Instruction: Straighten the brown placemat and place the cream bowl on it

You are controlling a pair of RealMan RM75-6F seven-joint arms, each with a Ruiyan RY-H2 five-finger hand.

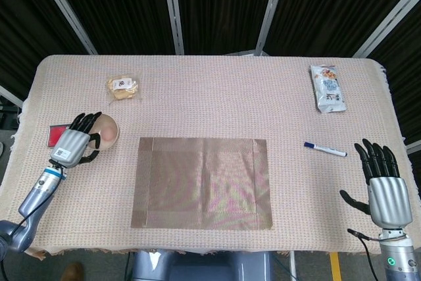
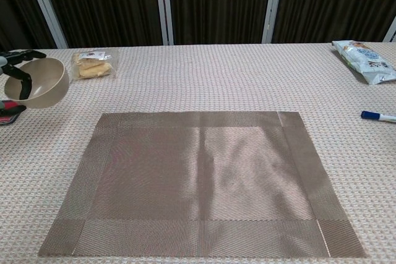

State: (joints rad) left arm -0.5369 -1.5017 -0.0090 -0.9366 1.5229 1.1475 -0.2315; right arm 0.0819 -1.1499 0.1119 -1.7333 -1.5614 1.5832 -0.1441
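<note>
Woven beige cloth (image 1: 217, 90) covers the table; the placemat (image 1: 202, 183) is a shiny brown woven rectangle with a darker border, lying flat and square near my edge. My left hand (image 1: 74, 144) grips the bowl (image 1: 107, 131), smooth cream and round, fingers hooked over its rim; the bowl is tilted and looks lifted off the cloth in chest view, left of the placemat and apart from it. A red flat thing (image 1: 54, 134) lies just behind the hand. My right hand (image 1: 383, 185) holds nothing, fingers spread, at the right edge. Pen (image 1: 325, 149), crinkly snack bag (image 1: 327, 88) and clear cookie packet (image 1: 122, 87) lie further back
</note>
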